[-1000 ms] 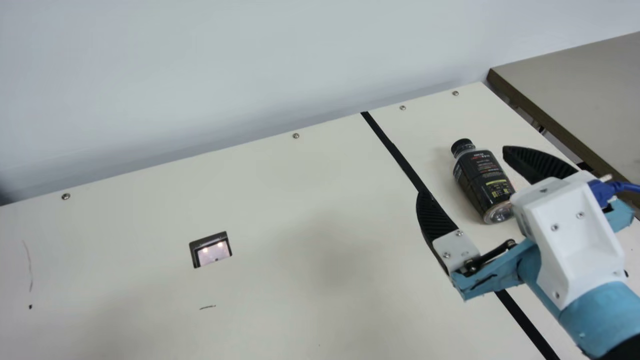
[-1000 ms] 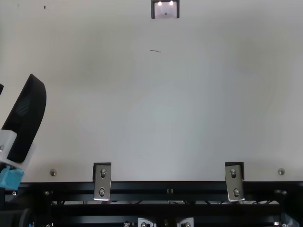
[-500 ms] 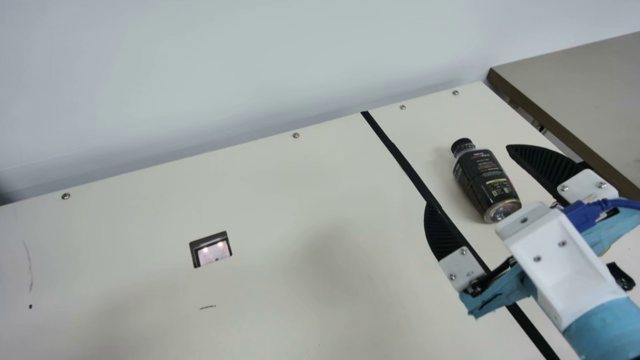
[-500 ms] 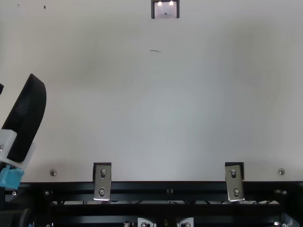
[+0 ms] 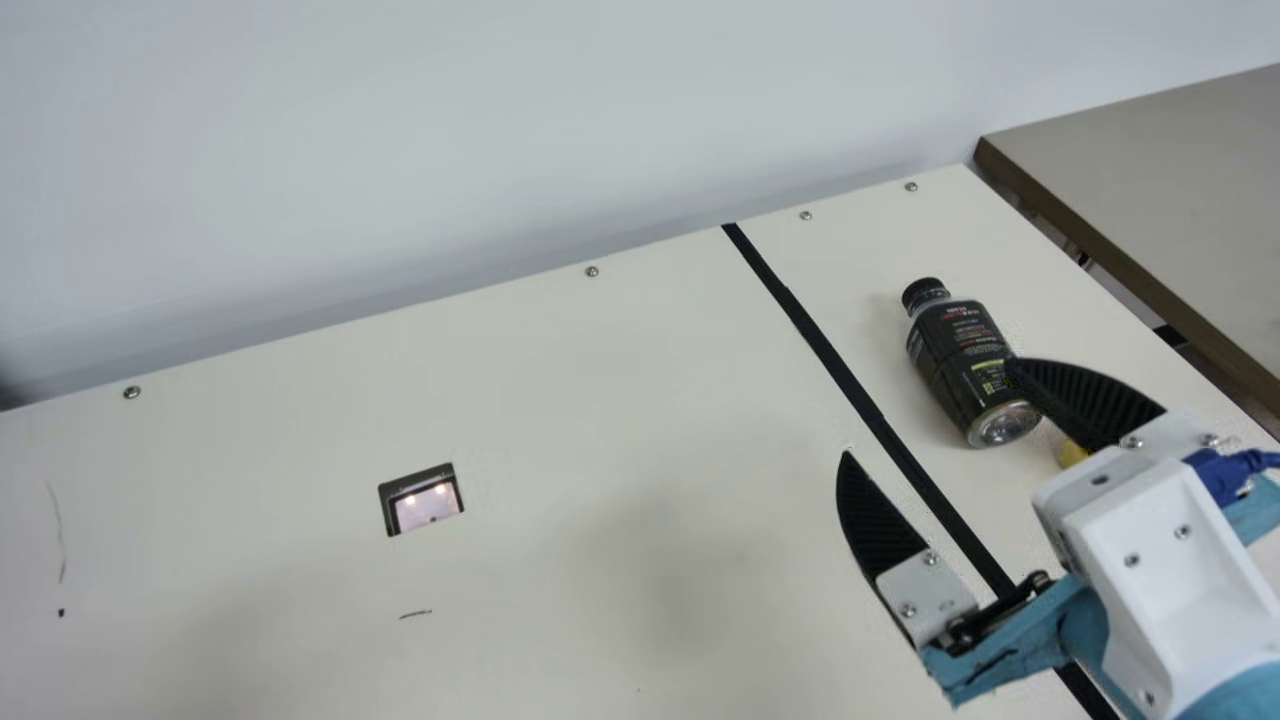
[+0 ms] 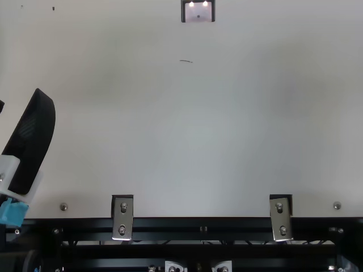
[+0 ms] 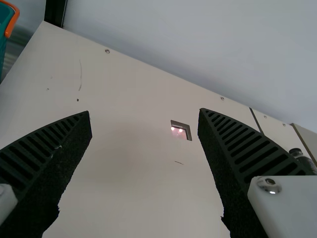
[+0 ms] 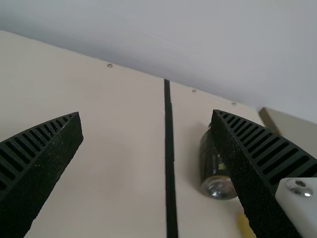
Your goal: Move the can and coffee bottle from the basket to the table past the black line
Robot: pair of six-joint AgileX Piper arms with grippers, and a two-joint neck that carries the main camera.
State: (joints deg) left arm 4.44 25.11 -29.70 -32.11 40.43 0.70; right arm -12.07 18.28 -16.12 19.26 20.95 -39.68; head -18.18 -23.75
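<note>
Main view: cream table [image 5: 640,400] has a small rectangular cutout [image 5: 422,500], pen marks, screws along the far edge; grey table [image 5: 1160,210] beyond the right end. Yellow thing [image 5: 1073,454] partly behind the right gripper [image 5: 929,407], can't tell what. That gripper is spread wide, holding nothing, one finger overlapping the bottle's lower side in this view; contact can't be told. Coffee bottle [image 5: 958,350] lies on its side past the black line [image 5: 788,298], black cap toward the wall, dark label, clear base. Bottle same spot as earlier frames; right gripper has shifted toward the near side, and the yellow thing now peeks out

Top view: left gripper [image 6: 20,97] at the left edge, same place as before. Two metal brackets [image 6: 122,218] on the black rail [image 6: 204,226] at the near edge

Left wrist view: fingers wide apart, nothing between them. Teal thing with orange edge [image 7: 6,24] cut off at a corner; bottle cap shows past one finger

Right wrist view: wide gap, black line between the fingers, bottle partly hidden behind one finger, base toward the camera, yellow thing near it
</note>
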